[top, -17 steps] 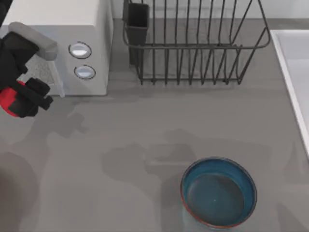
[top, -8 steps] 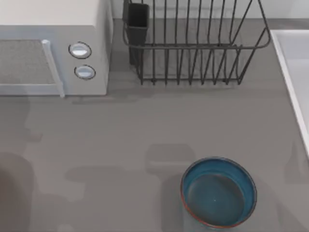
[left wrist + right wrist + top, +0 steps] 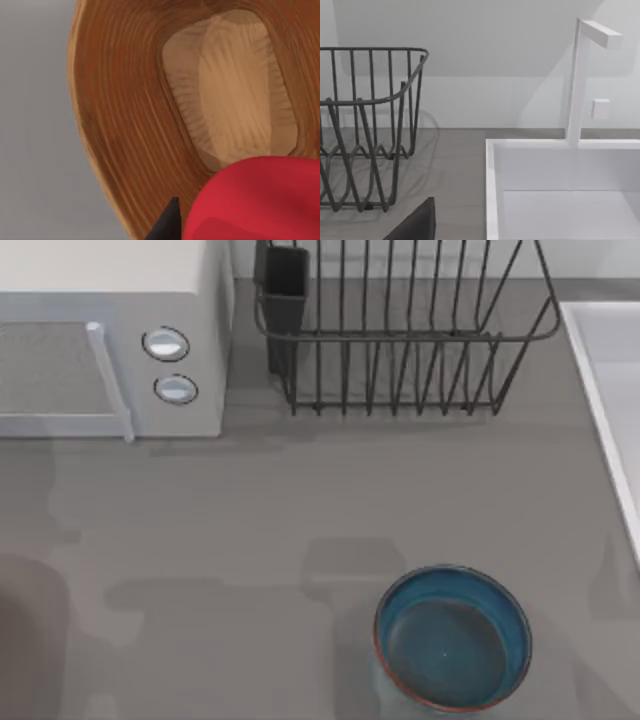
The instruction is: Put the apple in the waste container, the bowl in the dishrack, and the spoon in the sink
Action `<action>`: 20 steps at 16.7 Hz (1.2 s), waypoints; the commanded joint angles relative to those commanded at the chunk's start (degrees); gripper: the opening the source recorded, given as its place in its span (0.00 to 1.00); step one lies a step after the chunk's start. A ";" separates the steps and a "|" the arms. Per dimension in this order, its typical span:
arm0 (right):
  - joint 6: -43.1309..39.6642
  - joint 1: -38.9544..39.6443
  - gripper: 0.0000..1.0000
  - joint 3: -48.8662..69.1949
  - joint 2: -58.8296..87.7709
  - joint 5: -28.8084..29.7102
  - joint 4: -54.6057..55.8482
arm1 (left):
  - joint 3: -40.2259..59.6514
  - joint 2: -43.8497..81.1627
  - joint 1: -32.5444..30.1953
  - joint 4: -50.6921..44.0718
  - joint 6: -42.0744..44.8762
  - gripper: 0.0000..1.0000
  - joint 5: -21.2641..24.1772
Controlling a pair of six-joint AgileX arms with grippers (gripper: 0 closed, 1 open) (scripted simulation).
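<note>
1. Change: a second ago the left gripper was in the top view at the 9 o'clock edge, in front of the microwave point(image 3: 110, 335), clamped on the apple. Half a second ago it was out of that view, and it is out of it now too. So the carry has gone off the table's left side.
2. Left wrist view now: apple point(image 3: 260, 200) sits close under the camera, red, directly above a brown wooden ribbed container point(image 3: 125, 115) with a paler floor. I read that as the waste container.
3. A black fingertip point(image 3: 167, 225) shows right beside the apple, touching or nearly so. Judgement: left gripper is probably gripping the apple, not yet released. Can't confirm both fingers.
4. Meaning: apple step is at the drop point. A release looks due, since the apple is over the opening rather than the rim.
5. Bowl point(image 3: 452, 638) is untouched on the table at 5 o'clock, upright, well apart from the dishrack point(image 3: 400, 330) at 12 o'clock.
6. Sink point(image 3: 605, 390) runs along the 3 o'clock edge; right wrist view shows its basin point(image 3: 560, 190), faucet point(image 3: 577, 75) and the rack end.
7. Right arm looks parked near the sink; a dark part of its gripper point(image 3: 415, 225) shows, open or closed I can't tell.
8. Spoon: can't locate it.
</note>
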 joint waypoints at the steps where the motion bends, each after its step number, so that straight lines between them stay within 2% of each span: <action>1: 0.00 0.00 1.00 0.00 0.00 0.00 0.00 | -2.02 0.19 0.22 2.76 0.18 0.00 0.02; 4: 0.00 0.00 1.00 0.00 0.00 0.00 0.00 | -7.15 0.95 0.94 8.59 0.78 0.00 0.00; 9: 0.00 0.00 1.00 0.00 0.00 0.00 0.00 | -8.02 1.38 1.26 9.48 1.05 0.00 0.00; 20: 0.00 0.00 1.00 0.00 0.00 0.00 0.00 | -8.02 1.38 1.26 9.48 1.05 0.83 0.00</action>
